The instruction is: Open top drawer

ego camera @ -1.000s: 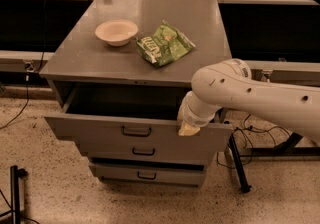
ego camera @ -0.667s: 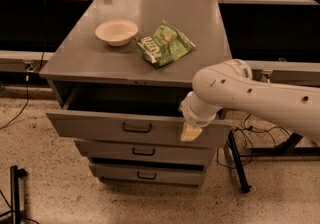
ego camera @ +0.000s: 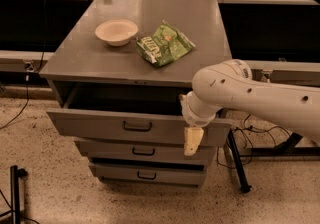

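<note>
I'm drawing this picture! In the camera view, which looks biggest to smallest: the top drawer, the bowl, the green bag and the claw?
1. Top drawer, pulled out.
2. Green bag.
3. Bowl, a bit smaller than the bag.
4. Claw, in front of the drawer's right end.

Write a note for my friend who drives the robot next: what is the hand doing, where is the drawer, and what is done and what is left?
Gripper: hangs in front of the right end of the top drawer, well right of its handle. It is not on the handle.
Top drawer: pulled out from the cabinet, with its dark inside showing.
Two lower drawers: pushed further in than the top one.
Cabinet top: a bowl and a green bag sit there.
Done: the top drawer is open.
Left: probably just move the arm clear; pull further only if it must open wider.
</note>
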Available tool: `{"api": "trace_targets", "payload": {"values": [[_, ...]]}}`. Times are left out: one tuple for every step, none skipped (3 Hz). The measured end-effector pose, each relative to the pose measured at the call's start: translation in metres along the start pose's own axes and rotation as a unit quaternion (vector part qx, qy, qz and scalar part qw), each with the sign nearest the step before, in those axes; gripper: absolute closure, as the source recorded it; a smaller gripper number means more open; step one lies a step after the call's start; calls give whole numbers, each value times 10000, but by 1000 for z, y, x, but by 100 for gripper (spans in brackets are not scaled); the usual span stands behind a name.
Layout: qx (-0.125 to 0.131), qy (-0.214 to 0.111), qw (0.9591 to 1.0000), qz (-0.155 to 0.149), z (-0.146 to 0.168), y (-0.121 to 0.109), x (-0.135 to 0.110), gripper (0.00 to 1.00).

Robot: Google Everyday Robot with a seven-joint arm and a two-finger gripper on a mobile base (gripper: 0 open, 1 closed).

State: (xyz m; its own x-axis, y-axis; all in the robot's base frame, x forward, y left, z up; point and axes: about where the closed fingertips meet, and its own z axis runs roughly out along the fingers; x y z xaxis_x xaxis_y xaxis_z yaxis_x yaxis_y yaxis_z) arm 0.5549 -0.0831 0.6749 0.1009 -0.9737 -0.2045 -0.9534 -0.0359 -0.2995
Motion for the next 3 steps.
{"api": "trace_targets", "payload": {"values": [[-187, -136, 9994, 253, 3, 5, 2, 0], [-492, -255, 9971, 527, 5, 24, -6, 13], [-787, -265, 9940, 706, 2, 44, -16, 29]]}}
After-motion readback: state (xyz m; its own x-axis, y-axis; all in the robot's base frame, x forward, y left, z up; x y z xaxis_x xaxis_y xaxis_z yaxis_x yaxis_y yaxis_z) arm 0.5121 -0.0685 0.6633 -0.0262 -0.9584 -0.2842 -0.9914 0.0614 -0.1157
